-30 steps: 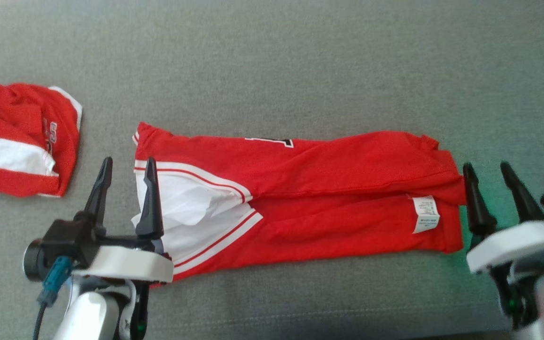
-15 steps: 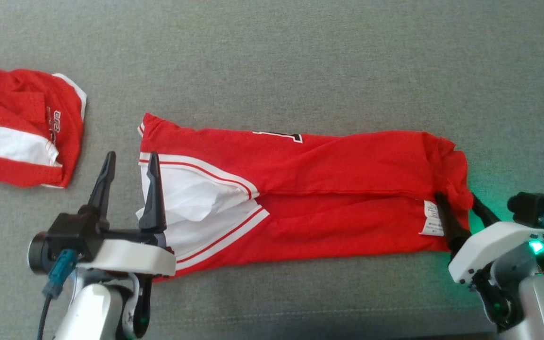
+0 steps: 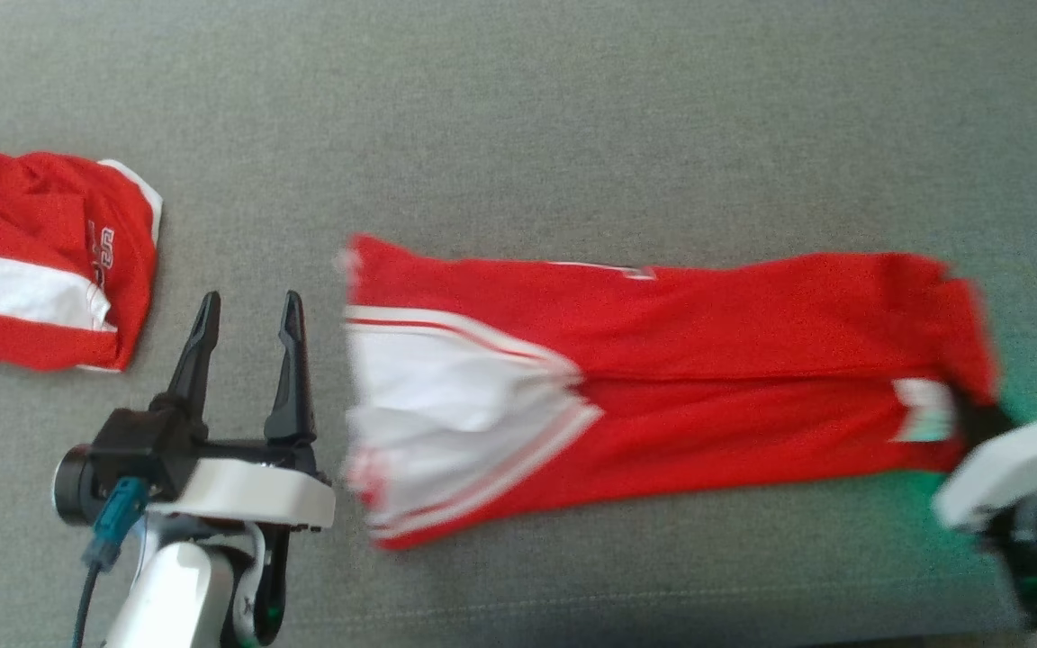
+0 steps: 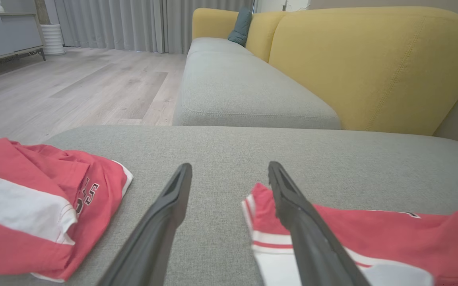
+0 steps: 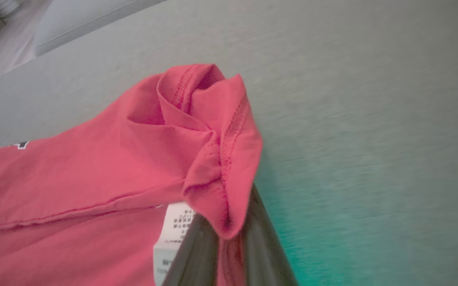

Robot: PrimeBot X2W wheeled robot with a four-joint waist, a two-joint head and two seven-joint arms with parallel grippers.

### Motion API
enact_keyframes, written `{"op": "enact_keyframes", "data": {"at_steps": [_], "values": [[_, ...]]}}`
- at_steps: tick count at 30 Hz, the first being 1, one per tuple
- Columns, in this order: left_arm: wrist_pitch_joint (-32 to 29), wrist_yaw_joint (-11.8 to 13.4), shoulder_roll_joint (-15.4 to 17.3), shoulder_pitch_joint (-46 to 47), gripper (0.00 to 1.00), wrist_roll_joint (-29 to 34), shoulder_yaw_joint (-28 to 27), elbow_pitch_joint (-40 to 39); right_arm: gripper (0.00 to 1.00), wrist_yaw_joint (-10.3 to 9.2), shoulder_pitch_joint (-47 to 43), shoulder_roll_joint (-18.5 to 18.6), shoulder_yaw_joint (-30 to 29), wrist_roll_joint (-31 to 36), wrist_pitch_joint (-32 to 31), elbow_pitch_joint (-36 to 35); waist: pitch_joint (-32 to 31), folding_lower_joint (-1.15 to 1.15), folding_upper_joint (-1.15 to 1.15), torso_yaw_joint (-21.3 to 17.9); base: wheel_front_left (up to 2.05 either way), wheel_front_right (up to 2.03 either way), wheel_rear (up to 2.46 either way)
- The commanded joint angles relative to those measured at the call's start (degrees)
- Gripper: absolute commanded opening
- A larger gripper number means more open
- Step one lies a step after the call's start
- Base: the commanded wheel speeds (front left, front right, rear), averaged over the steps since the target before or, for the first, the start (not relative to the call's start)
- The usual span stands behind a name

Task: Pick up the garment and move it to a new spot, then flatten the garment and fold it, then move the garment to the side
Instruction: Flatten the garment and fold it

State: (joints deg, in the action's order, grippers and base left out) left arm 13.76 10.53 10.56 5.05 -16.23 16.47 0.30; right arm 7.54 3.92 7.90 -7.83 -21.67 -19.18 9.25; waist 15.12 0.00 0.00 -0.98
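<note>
Head view: garment (image 3: 707, 324), red heap (image 3: 41, 261) leftward

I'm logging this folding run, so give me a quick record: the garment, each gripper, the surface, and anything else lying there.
garment: red jersey with a white panel, stretched out long on the cushion
left gripper: open, beside the jersey's white end, apart from it
right gripper: shut on the jersey's red hem, by the care label
surface: grey sofa cushion
other: second red and white garment, bunched at far left

Bunched red-white cloth (image 3: 32, 261) on grey cushion (image 3: 572, 117); yellow backrest (image 4: 372, 67), wood floor (image 4: 74, 87) beyond.
</note>
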Motion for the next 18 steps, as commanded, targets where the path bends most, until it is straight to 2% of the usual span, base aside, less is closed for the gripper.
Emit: {"op": "enact_keyframes", "data": {"at_steps": [1, 5, 8, 12, 18], "values": [[0.55, -0.01, 0.52, 1.65, 1.00, -0.28, -1.76, -1.43, 0.00, -0.05, 0.70, 2.44, -1.20, 0.47, 0.52, -2.30, -0.44, 0.00, 0.00, -0.07, 0.00, 0.00, 0.00], [0.69, 0.07, 0.26, 1.34, 1.00, -0.50, -1.74, -1.12, 0.00, -0.05, 0.51, 4.52, -6.34, 1.48, -0.61, -3.09, -1.55, 0.00, 0.00, -0.12, 0.00, 0.00, 0.00], [0.80, 0.18, 0.18, 0.95, 1.00, -0.72, -1.93, -0.88, 0.00, -0.05, 0.80, 4.22, -6.47, 1.91, -2.02, -5.41, -2.45, 0.00, 0.00, -0.42, 0.00, 0.00, 0.00], [0.84, 0.66, 0.01, 0.15, 1.00, -0.70, -1.81, -1.14, 0.00, -0.05, 1.49, 2.50, -0.95, 1.55, -4.79, -12.29, -3.81, 0.00, 0.00, -0.80, 0.00, 0.00, 0.00], [0.53, 0.79, -0.02, 0.02, 1.00, -0.71, -1.23, -1.74, 0.00, -0.05, 3.15, -1.28, 11.54, -0.63, -8.90, -19.94, -4.57, 0.00, 0.00, -0.52, 0.00, 0.00, 0.00]]}}
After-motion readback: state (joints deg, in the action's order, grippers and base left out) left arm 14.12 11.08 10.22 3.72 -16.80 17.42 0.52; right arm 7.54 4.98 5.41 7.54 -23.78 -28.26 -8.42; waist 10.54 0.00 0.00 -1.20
